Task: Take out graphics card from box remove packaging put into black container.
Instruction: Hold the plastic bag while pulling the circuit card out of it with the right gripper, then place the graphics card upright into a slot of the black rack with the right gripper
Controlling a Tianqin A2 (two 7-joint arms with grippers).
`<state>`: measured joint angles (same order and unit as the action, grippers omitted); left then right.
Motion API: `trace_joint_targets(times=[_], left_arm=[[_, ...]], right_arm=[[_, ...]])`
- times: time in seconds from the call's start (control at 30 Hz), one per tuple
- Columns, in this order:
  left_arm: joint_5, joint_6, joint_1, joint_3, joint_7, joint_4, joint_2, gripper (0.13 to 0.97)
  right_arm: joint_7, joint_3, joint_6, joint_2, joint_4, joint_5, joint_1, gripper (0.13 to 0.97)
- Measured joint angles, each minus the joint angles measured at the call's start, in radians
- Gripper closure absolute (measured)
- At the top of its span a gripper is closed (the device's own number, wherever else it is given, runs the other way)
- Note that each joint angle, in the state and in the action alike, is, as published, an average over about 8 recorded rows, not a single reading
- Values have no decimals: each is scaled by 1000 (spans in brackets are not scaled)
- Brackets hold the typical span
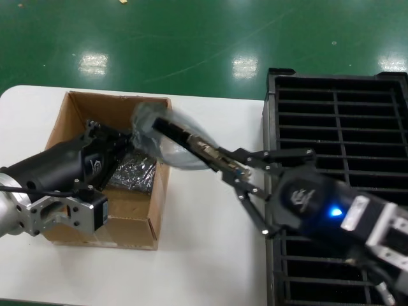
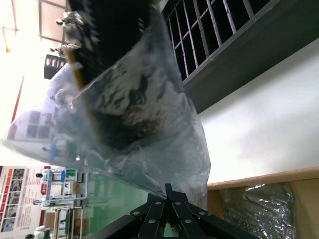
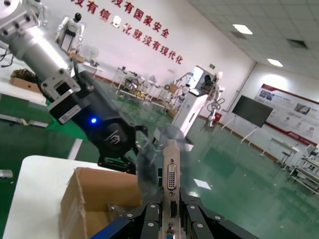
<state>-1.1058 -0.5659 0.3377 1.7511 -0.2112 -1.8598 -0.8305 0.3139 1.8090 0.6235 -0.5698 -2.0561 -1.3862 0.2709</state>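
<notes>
The table (image 1: 210, 255) runs white and bare between the box and the crate, and that strip is the open room I have. My crate (image 1: 338, 127) stands at the table's right edge, its long slots uncovered in the far half, while my right arm crosses over the near half. The box (image 1: 153, 191) sits on the left part of the table, and its right wall is near where the card hangs. More crinkled silver bags (image 1: 132, 173) lie on its floor.

My left gripper (image 1: 127, 141) reaches in over the box and is pinched shut on the bag (image 1: 148, 121), holding its end just above the box's far right corner. The bag (image 2: 124, 124) hangs clear of the table, stretched toward my other arm.

My right gripper (image 1: 223, 164) is clamped on the card (image 1: 191, 143) at the bracket end. In the right wrist view the bracket (image 3: 171, 174) stands upright between my fingers (image 3: 149, 224). The card's far end is inside the bag's mouth, above the box's far right corner, touching neither box nor crate.
</notes>
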Motion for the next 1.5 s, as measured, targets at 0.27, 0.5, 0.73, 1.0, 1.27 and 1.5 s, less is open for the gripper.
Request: trace_joint_targets(times=[0.27,0.5,0.73,1.0,1.27,1.5], left_arm=[[0,0,0,0,0,0,0,957],[0,0,0,0,0,0,0,957],[0,0,0,0,0,0,0,957],[0,0,0,0,0,0,0,957],[0,0,0,0,0,0,0,957],[0,0,0,0,0,0,0,957]], right_arm=[[-57,-102,31,-114,-3,-207,-40,909],[-114,-260,95,-202,-3,-410,-129,909],[-153,-468,154,-257,-4,-561,-234,909],[-43,-439,-17,-364,-3,-395,-320,909],[168,-224,-149,-425,9,-109,-249,909],[189,-205,-147,-420,12,-78,-234,909]])
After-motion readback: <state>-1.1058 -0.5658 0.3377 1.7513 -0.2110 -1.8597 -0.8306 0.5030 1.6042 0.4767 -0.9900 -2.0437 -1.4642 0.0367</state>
